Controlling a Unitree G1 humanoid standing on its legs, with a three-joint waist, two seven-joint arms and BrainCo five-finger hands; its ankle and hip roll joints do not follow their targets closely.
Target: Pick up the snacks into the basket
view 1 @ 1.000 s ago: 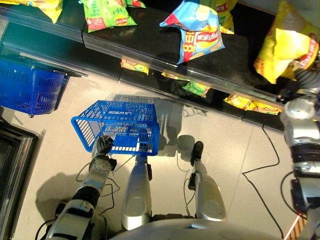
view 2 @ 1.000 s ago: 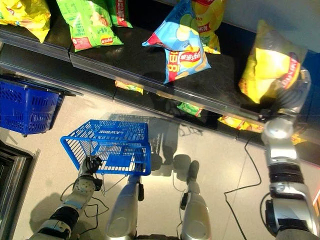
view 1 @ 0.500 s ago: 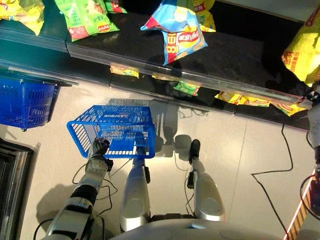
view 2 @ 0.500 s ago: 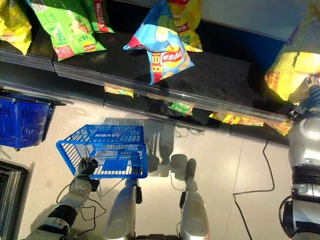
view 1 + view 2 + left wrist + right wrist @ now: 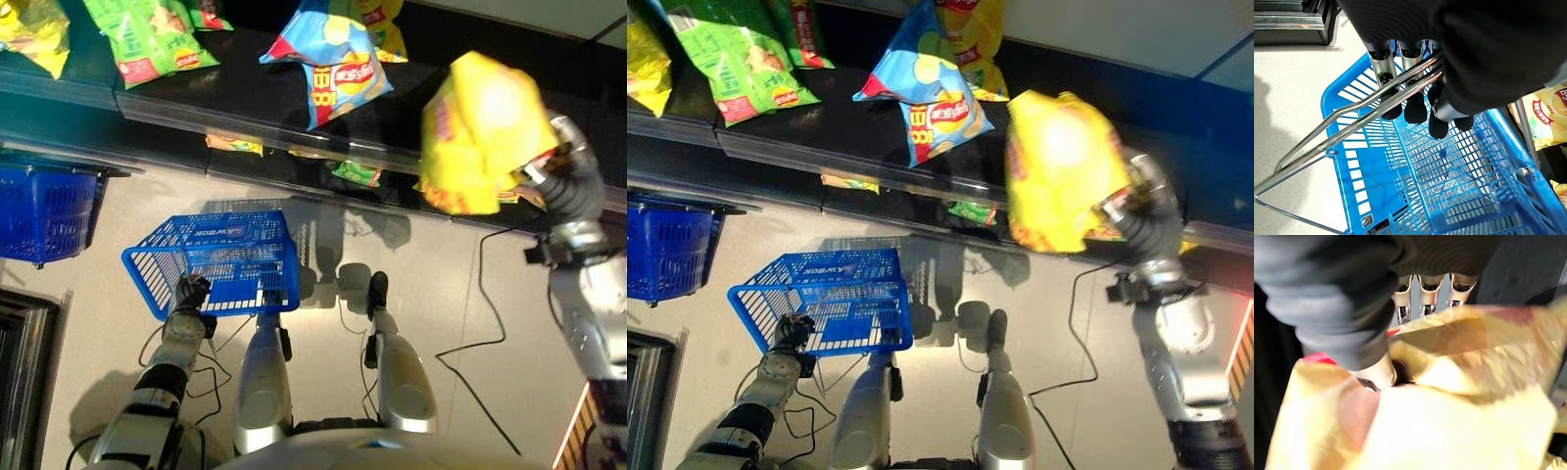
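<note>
R hand (image 5: 1144, 211): raised beside front edge of shelf, fingers (image 5: 1424, 303) and thumb pinched on top corner of yellow bag, held clear of shelf.
Yellow bag (image 5: 485, 132): snack in R hand, hung in air in front of shelf, up and to right of basket, well apart from it.
L hand (image 5: 188, 294): low, at near rim of basket, fingers (image 5: 1414, 105) curled round wire handles.
Basket (image 5: 217, 257): blue plastic, held above floor below shelf by its handles (image 5: 1356, 110), nothing seen inside.
Shelf (image 5: 294, 88): dark, w/ clear front lip, above basket.
Blue bag (image 5: 328, 59): chips, lay on shelf, left of yellow bag.
Green bag (image 5: 147, 39): on shelf, further left of blue bag.
Lower bags (image 5: 358, 173): small green/yellow packs under shelf, past basket.
2nd basket (image 5: 44, 211): dark blue, left of held basket, apart from it, under shelf edge.
</note>
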